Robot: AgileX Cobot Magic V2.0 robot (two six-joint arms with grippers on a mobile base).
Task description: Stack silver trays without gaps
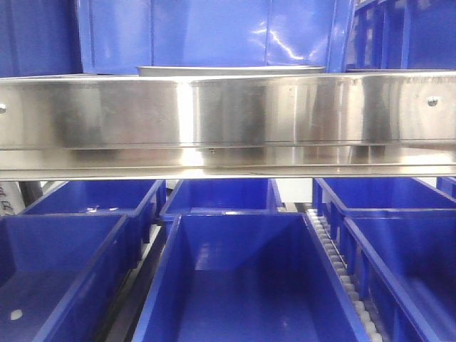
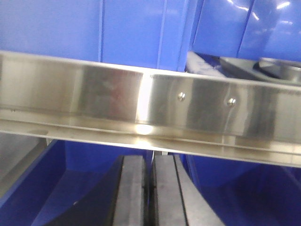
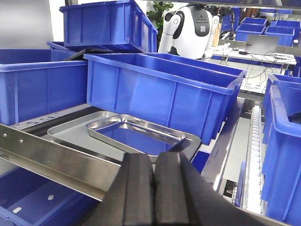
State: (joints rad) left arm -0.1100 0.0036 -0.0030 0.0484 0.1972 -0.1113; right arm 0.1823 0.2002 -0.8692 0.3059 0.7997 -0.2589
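Steel rail [image 3: 56, 162] fronts trays [image 3: 136, 134]; open above.

No readable text, label, brand, number or sign anywhere; faint marks at lower left of the front view illegible.

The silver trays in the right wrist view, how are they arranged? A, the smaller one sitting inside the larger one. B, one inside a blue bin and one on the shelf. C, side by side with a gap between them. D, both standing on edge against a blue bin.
A: the smaller silver tray lies inside the larger silver tray, whose rim shows around it, in front of a blue bin.
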